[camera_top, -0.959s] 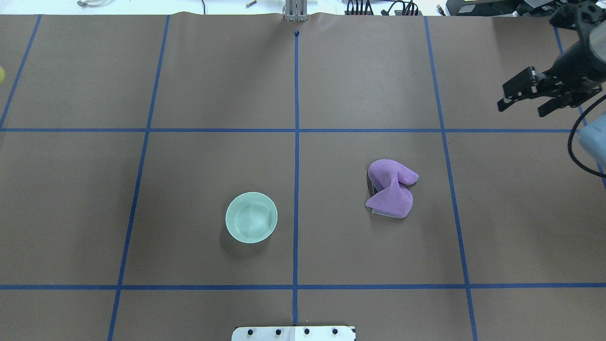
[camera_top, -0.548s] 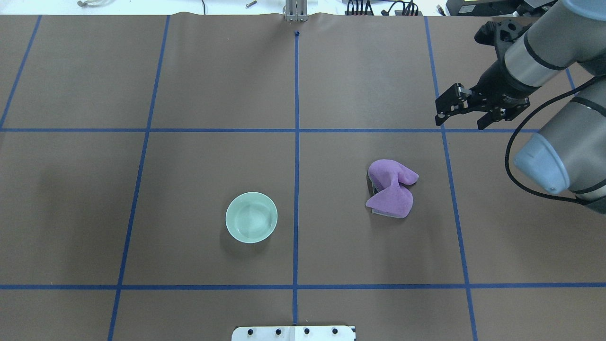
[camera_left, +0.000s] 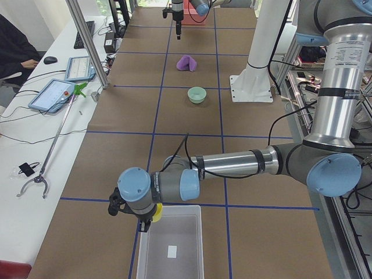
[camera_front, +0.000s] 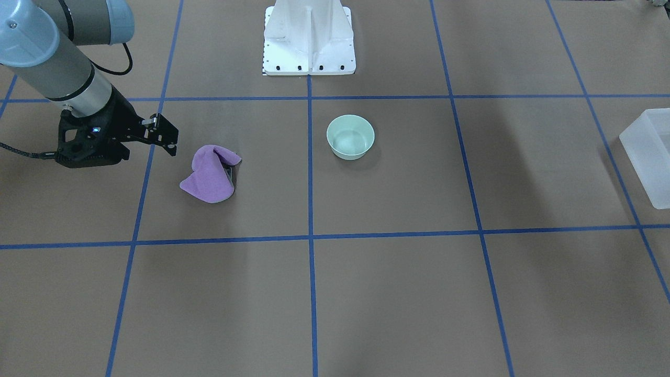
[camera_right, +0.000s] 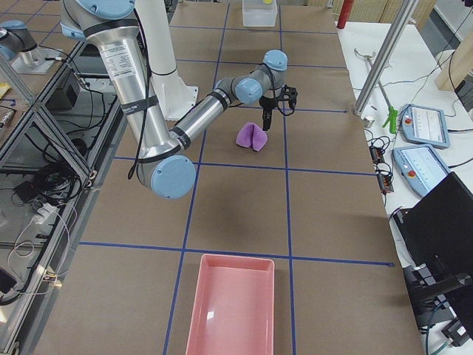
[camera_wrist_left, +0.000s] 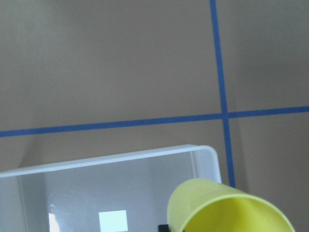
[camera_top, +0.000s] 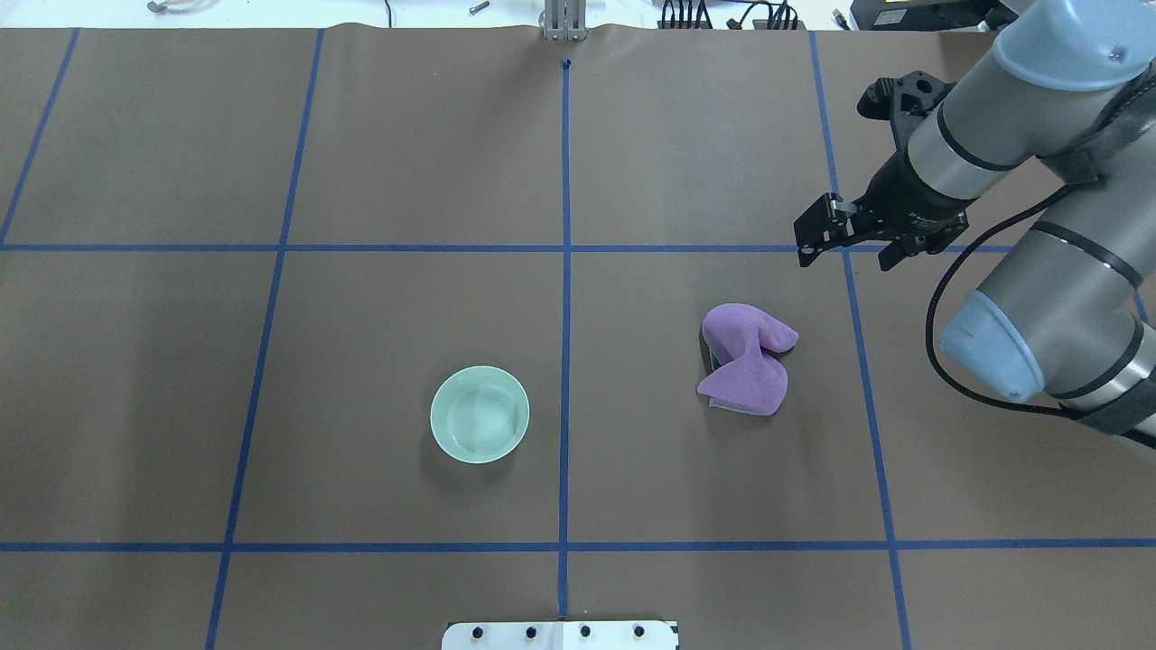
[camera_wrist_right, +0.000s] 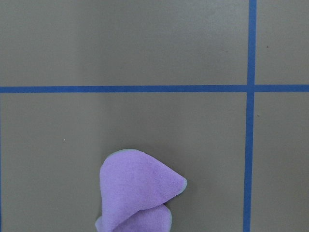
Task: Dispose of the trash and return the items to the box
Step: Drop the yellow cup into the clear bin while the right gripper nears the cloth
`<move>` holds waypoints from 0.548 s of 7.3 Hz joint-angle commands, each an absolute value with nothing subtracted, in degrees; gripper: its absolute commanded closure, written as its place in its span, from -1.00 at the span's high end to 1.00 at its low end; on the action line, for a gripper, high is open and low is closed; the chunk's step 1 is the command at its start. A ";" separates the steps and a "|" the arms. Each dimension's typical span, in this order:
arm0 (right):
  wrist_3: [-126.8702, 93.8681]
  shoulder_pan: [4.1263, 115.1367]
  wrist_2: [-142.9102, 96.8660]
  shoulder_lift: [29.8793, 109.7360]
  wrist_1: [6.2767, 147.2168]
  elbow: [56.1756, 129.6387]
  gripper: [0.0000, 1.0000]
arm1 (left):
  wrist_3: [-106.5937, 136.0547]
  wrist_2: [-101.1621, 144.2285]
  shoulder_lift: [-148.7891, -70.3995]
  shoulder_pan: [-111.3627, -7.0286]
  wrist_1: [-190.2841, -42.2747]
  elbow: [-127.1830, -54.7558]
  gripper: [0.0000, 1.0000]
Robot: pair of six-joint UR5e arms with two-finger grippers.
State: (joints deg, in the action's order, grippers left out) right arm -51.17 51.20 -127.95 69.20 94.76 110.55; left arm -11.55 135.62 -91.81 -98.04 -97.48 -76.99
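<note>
Big change on the right side: the right gripper, out at the table's right edge a second ago, has swung inward and now hangs over a blue tape crossing. Its jaws stand apart with nothing between them. The cloth and the bowl have not budged.

The purple cloth lies crumpled just short of those open jaws, on the robot's side and a touch toward the table's middle. It is near but not touching, and the wrist camera catches only its top fold at the bottom of the view. The mint bowl sits upright beyond the cloth from the jaws, well apart, across the centre tape line.

Over at the other end, the left gripper is clamped on the yellow cup, though its fingers barely show. The cup tilts right at a corner of the box, partly over the rim. The box's floor lies below the jaws, with a white label on it.

Bare brown surface runs between the right jaws and the cloth, and from the cloth to the bowl. A pink tray sits well behind the right arm at the table's end.
</note>
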 commanded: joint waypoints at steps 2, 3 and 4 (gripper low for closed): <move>-51.24 50.28 -127.62 69.17 94.83 110.30 1.00 | 2.17 135.53 -83.08 -97.21 -115.18 -76.03 -1.00; -51.24 50.19 -127.62 69.17 94.75 110.30 1.00 | 3.15 135.61 -82.45 -96.42 -115.49 -76.03 -1.00; -51.24 50.10 -127.62 69.17 94.75 110.22 1.00 | 5.17 135.70 -82.53 -95.37 -115.58 -76.03 -1.00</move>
State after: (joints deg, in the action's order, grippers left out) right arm -51.24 50.23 -127.63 69.17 94.77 110.29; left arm 2.61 135.60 -83.09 -96.52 -114.53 -76.10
